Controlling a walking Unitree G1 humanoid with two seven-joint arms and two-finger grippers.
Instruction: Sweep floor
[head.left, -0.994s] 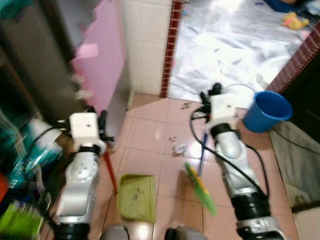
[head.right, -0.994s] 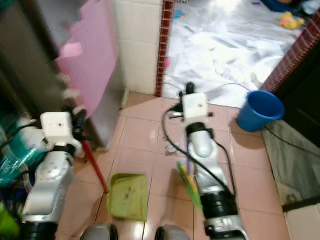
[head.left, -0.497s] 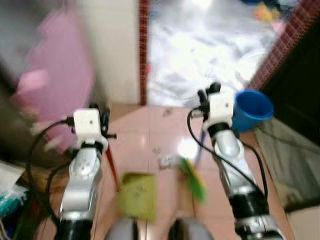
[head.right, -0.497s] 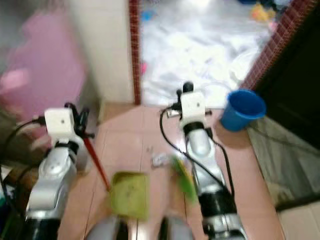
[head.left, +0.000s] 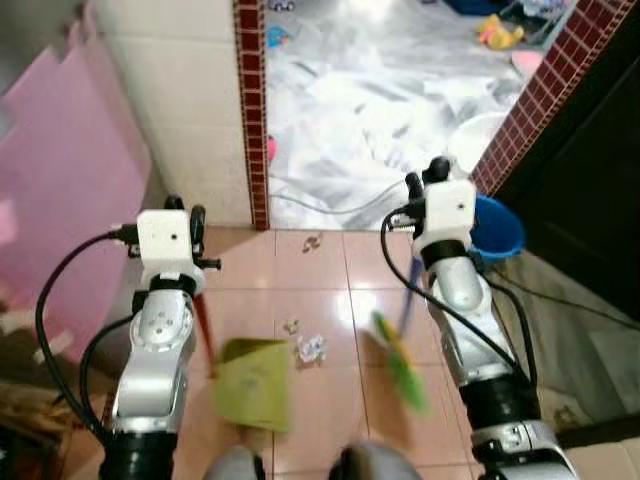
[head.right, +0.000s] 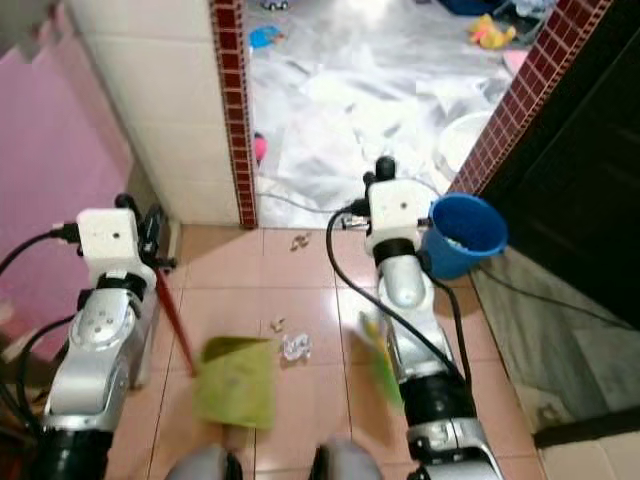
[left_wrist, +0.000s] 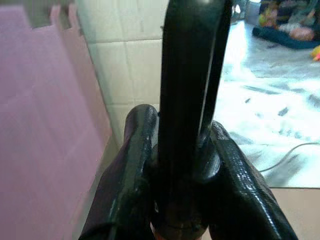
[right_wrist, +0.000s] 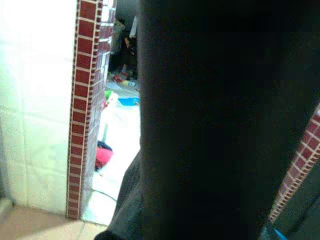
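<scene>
My left gripper (head.left: 186, 214) is shut on the red handle (head.left: 204, 325) of a green dustpan (head.left: 251, 383), which hangs blurred low over the pink tiles. In the left wrist view its fingers (left_wrist: 131, 165) clamp a dark stick (left_wrist: 189, 95). My right gripper (head.left: 425, 183) is shut on a broom with a blue handle (head.left: 408, 295) and green bristles (head.left: 402, 368) near the floor. A crumpled scrap (head.left: 312, 347) lies between dustpan and bristles, with small crumbs (head.left: 291, 326) beside it and more bits (head.left: 313, 240) at the doorway.
A blue bucket (head.left: 498, 228) stands just right of my right arm. Pink foam mats (head.left: 60, 190) lean at the left. A tiled wall with a red brick edge (head.left: 250, 110) and a brick wall (head.left: 545, 90) frame a doorway onto a sheet-covered floor (head.left: 380, 100). A cable (head.left: 580, 305) crosses the floor at the right.
The whole view has swung, so the doorway now sits ahead and the left clutter is gone. Both grippers keep their tools. The dustpan and bristles hang blurred in much the same place.
</scene>
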